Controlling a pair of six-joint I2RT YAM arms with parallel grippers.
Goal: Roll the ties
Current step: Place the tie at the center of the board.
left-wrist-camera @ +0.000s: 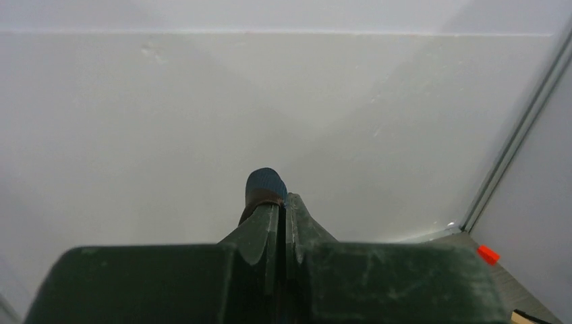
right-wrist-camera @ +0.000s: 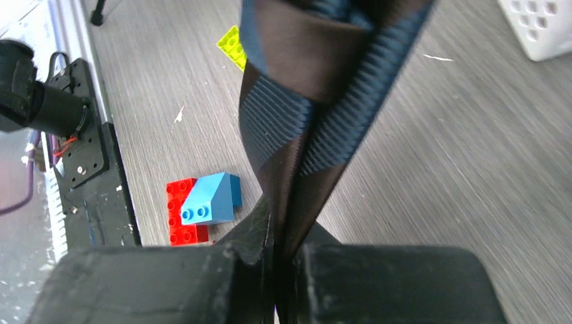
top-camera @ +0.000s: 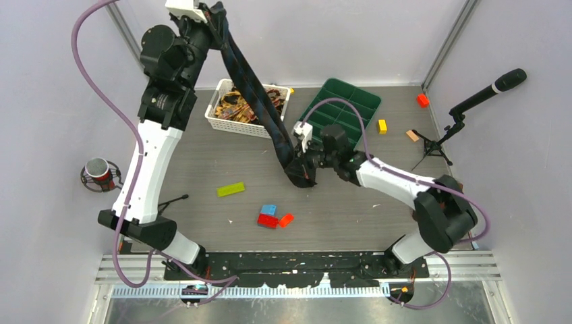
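A dark navy tie [top-camera: 260,101] with faint stripes hangs in a long slant from high at the back down to the table's middle. My left gripper [top-camera: 217,15] is raised near the back wall, shut on the tie's upper end; the navy tip [left-wrist-camera: 266,185] pokes out past its fingertips [left-wrist-camera: 283,209]. Low over the table, my right gripper [top-camera: 305,165] is shut on the tie's lower part [right-wrist-camera: 297,128], its folded fabric pinched between the jaws [right-wrist-camera: 280,226]. More patterned ties [top-camera: 236,104] lie in the white basket [top-camera: 219,125].
A green tray [top-camera: 351,94] stands at the back right. Loose bricks lie about: lime [top-camera: 231,190], blue [top-camera: 269,210] and red [top-camera: 267,221] in front, yellow [top-camera: 382,125] and red [top-camera: 423,100] at the right. A microphone stand [top-camera: 465,108] is at the right, a red cup [top-camera: 100,174] at the left.
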